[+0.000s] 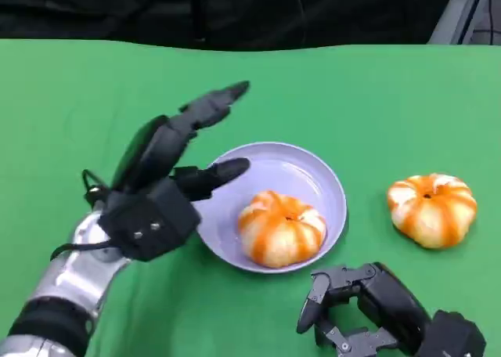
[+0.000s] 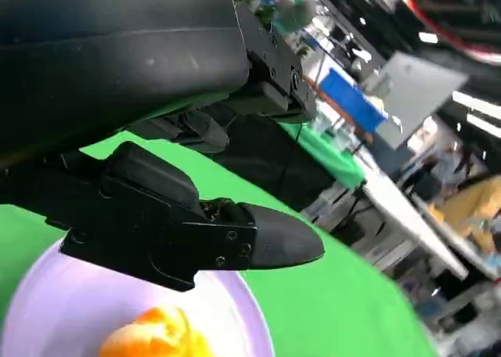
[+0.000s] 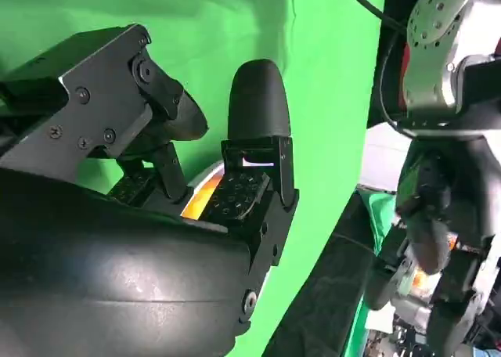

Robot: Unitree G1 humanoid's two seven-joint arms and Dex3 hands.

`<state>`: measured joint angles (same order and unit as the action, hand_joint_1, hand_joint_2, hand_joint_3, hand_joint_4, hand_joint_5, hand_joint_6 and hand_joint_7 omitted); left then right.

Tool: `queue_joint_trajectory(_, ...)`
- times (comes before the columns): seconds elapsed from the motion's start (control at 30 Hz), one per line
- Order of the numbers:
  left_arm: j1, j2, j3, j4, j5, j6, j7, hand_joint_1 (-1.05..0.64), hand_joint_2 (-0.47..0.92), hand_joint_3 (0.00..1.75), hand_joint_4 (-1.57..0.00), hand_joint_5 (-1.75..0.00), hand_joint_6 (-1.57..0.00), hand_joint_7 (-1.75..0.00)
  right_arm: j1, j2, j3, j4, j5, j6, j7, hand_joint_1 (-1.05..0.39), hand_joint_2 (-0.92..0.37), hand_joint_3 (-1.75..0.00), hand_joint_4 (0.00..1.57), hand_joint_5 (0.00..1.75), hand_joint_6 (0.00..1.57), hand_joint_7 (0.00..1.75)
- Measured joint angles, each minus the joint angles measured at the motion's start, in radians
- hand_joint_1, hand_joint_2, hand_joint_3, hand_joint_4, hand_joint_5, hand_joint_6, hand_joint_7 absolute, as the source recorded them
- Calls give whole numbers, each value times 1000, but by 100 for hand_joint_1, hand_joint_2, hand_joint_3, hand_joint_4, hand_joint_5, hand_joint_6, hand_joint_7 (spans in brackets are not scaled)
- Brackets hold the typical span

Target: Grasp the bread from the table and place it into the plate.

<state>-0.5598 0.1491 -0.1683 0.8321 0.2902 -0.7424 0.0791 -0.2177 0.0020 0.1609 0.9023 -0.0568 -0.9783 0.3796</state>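
One orange-and-white striped bread roll point(image 1: 281, 227) lies inside the lavender plate point(image 1: 309, 167) at the table's middle. A second roll point(image 1: 432, 208) of the same look sits on the green cloth to the plate's right. My left hand point(image 1: 160, 177) hovers at the plate's left rim, fingers spread and holding nothing; its wrist view catches the plate point(image 2: 70, 310) and a bit of the roll point(image 2: 153, 337) beneath a fingertip point(image 2: 274, 239). My right hand point(image 1: 368, 306) rests low near the front edge, below the plate, fingers closed and empty. The right wrist view shows its fingers point(image 3: 254, 106) with a sliver of orange roll point(image 3: 200, 196) behind.
Green cloth point(image 1: 376, 99) covers the table up to a dark back edge. In the right wrist view my left arm point(image 3: 446, 52) stands beyond the table. The left wrist view shows a room with desks behind the table.
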Motion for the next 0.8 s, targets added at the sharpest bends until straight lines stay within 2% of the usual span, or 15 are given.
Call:
queue_joint_trajectory(0.53,113,-2,90,-125,-217,1,-189,-70,92,39,-65,-2,-46,-1,1,-2,0,14,-7,-13,-5,11,-50,-118,102,137,101,106)
queue_joint_trajectory(0.8,242,-3,127,-248,-302,6,-247,-70,92,41,-68,-2,-45,0,4,-5,0,14,-8,-14,-6,10,-50,-116,102,138,101,106)
